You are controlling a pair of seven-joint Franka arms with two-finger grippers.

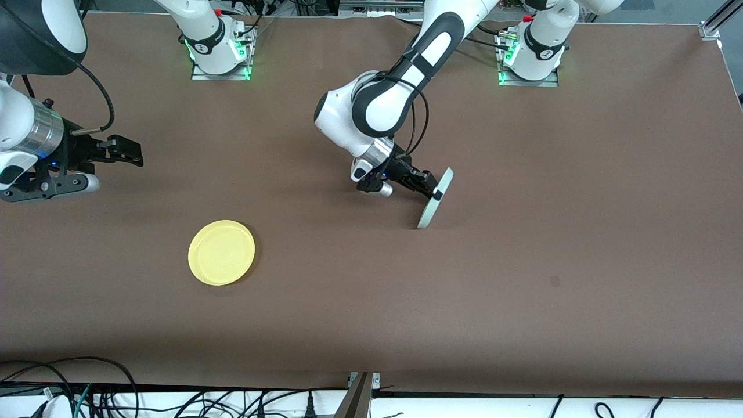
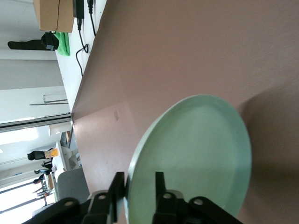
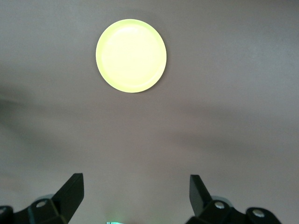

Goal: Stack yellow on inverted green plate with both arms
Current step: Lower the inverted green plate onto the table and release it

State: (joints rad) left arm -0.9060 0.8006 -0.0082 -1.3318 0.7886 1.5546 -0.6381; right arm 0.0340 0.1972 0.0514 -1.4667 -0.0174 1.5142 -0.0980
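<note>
Left gripper (image 1: 435, 191) clamped on green plate (image 1: 434, 200) rim, plate on edge: tip over gently, release flat. Right gripper (image 3: 135, 198) open, waiting above table (image 1: 522, 261), well apart from yellow plate (image 1: 221, 252).

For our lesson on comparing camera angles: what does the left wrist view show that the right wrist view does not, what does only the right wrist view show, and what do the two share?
Only the left wrist view shows the green plate, tilted up on its edge, with the left gripper shut on its rim. It also shows the table's edge and the room past it, with a cardboard box.

Only the right wrist view shows the yellow plate lying flat, with the right gripper open above the table, apart from it.

Both show the brown table and their own gripper's black fingers.
</note>
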